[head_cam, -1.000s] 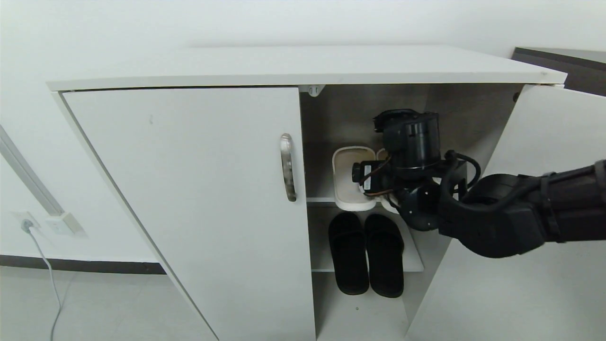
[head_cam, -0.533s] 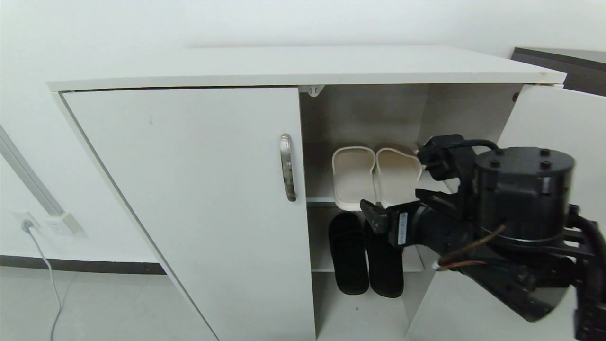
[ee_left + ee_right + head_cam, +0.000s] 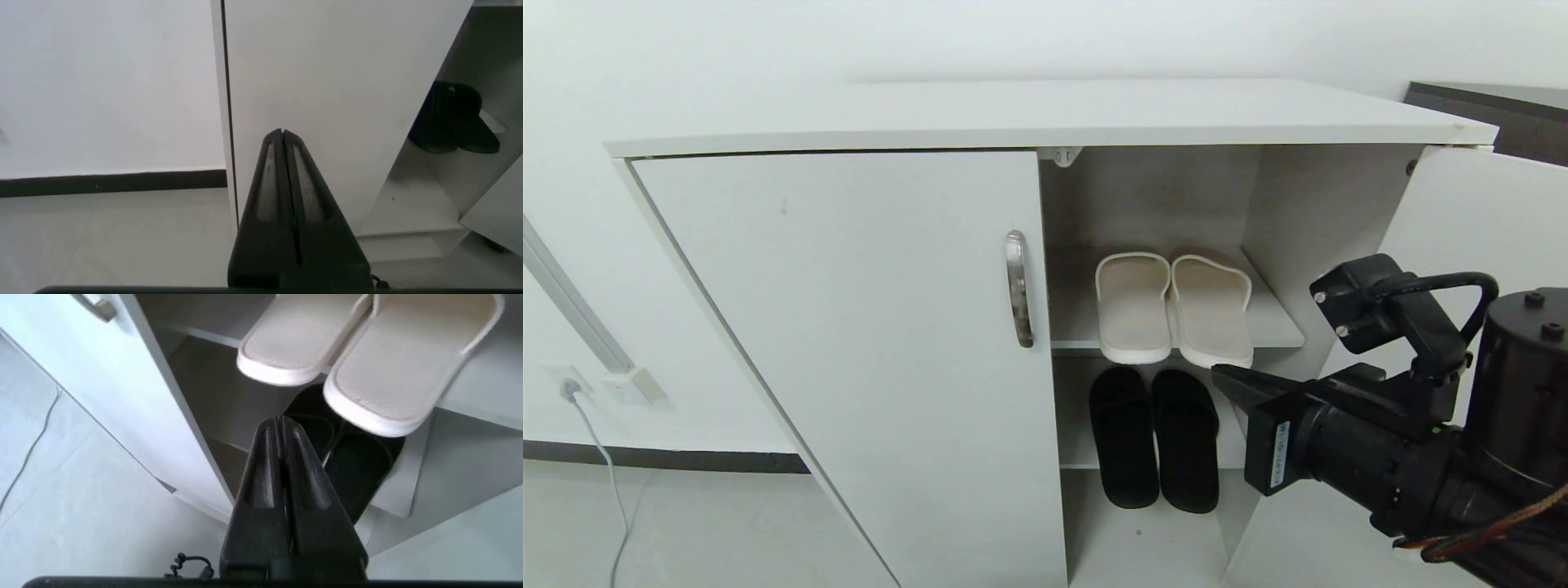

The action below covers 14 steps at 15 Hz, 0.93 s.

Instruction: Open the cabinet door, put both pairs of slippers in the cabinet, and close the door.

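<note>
The white cabinet (image 3: 1045,114) stands with its right door (image 3: 1478,237) swung open and its left door (image 3: 849,343) closed. A cream pair of slippers (image 3: 1172,306) lies side by side on the upper shelf, heels sticking out over its edge. A black pair of slippers (image 3: 1156,437) lies on the shelf below. My right gripper (image 3: 1229,382) is shut and empty, outside the opening, just right of the black pair. The right wrist view shows its fingers (image 3: 280,457) below the cream slippers (image 3: 376,343). My left gripper (image 3: 283,163) is shut and empty, low before the closed left door (image 3: 327,82).
The left door has a metal handle (image 3: 1018,287). A wall socket with a grey cable (image 3: 572,392) sits low on the wall at the left. Bare pale floor (image 3: 686,531) lies before the cabinet. A dark surface (image 3: 1503,114) shows behind the cabinet at the right.
My right arm has drawn back out of the cabinet, down and to the right, uncovering the cream slippers on the upper shelf. Both pairs and the doors stay put.
</note>
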{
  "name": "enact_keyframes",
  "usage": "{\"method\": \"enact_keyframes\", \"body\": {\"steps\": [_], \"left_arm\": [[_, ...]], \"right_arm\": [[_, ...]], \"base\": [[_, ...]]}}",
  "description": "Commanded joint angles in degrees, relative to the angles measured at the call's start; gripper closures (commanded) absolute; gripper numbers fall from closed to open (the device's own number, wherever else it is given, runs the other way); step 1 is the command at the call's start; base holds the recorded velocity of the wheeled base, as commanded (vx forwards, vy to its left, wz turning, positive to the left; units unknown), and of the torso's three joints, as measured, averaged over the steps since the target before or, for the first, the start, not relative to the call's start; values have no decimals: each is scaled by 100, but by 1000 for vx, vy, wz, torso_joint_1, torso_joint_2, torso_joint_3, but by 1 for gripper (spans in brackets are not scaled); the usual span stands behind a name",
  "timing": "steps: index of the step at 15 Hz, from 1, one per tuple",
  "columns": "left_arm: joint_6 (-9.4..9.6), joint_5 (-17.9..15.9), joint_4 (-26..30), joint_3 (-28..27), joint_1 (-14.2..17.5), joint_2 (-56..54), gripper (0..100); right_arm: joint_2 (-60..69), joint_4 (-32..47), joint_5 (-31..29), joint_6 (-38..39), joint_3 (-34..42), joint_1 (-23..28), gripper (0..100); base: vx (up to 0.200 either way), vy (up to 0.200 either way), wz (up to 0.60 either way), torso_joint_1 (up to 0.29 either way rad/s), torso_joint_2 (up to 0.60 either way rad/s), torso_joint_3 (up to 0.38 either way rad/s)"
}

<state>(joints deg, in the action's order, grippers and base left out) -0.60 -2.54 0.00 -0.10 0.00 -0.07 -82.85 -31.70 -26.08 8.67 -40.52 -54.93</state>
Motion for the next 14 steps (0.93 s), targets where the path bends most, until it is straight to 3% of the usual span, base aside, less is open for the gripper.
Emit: {"method": "enact_keyframes", "body": {"steps": [1, 13, 14], "left_arm": [[-2, -1, 0, 1, 0, 7, 100], [-2, -1, 0, 1, 0, 7, 100], [-2, -1, 0, 1, 0, 7, 100]], "right_arm": [[-65, -3, -3, 3, 27, -35, 100], [-206, -21, -12, 3, 159, -88, 100], [-214, -21, -20, 3, 159, -88, 100]], "base": [[0, 0, 0, 0, 0, 0], [0, 0, 0, 0, 0, 0], [-200, 0, 0, 7, -2, -2]]}}
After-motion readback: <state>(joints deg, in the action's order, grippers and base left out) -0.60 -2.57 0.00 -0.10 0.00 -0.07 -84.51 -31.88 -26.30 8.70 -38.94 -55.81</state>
